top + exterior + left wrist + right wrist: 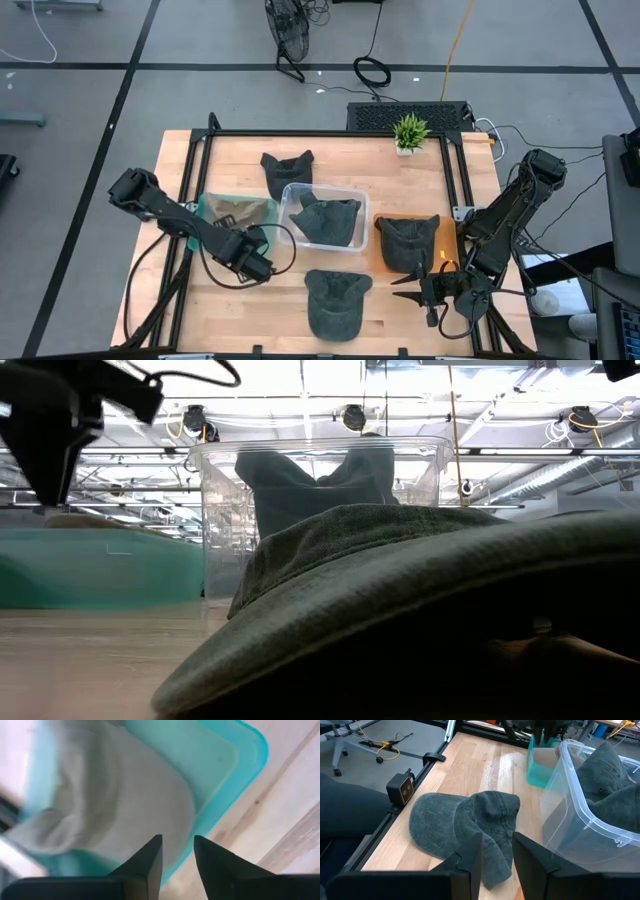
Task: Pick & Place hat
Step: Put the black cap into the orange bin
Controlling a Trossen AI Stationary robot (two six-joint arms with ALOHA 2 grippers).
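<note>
We see the left end effector [262,268] hovering at the near edge of the teal tray [212,208], its fingers [150,865] parted and empty above the pale hat [115,805] lying in that tray. The right end effector [418,290] waits near the front right of the surface [230,155], fingers slightly apart and grasping nothing, just beside a dark hat [408,242]. Another dark hat [328,222] sits inside the clear bin [292,196].

You've got a small potted plant [410,132] at the table's [470,330] 1 o'clock edge, black cable loop [373,72] on the floor at 12, a floor fan [289,35] at 11 o'clock beyond it.
</note>
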